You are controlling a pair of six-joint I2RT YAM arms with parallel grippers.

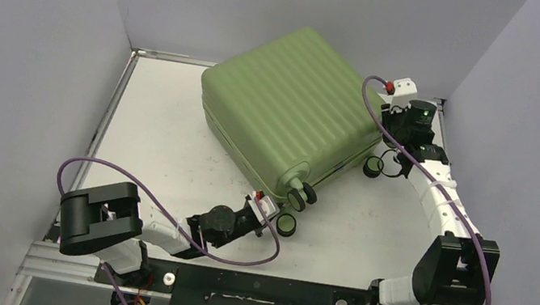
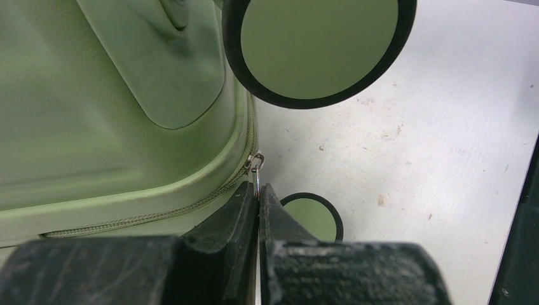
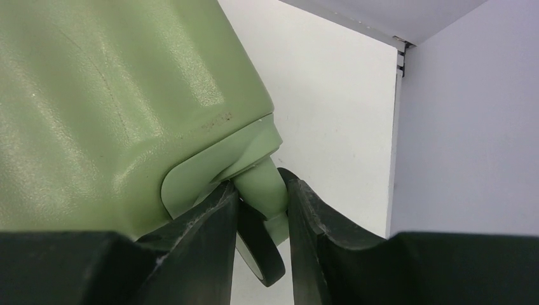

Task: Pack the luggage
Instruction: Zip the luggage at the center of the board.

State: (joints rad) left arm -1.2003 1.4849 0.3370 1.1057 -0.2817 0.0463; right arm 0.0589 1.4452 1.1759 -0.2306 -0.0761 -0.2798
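The luggage (image 1: 290,107), a light-green ribbed hard-shell suitcase, lies closed on the white table with its black wheels toward me. My left gripper (image 1: 268,208) is at its near wheel corner. In the left wrist view the jaws (image 2: 257,194) are shut on the metal zipper pull (image 2: 255,166) at the case's corner seam. My right gripper (image 1: 390,157) is at the right wheel corner. In the right wrist view its jaws (image 3: 262,203) are shut on the green wheel stem (image 3: 264,187) of a caster. The lining is hidden.
Grey walls stand close on the left, back and right of the table (image 1: 162,143). A caster wheel (image 1: 286,223) sits just beside my left gripper. A black rail (image 1: 252,293) runs along the near edge by the arm bases.
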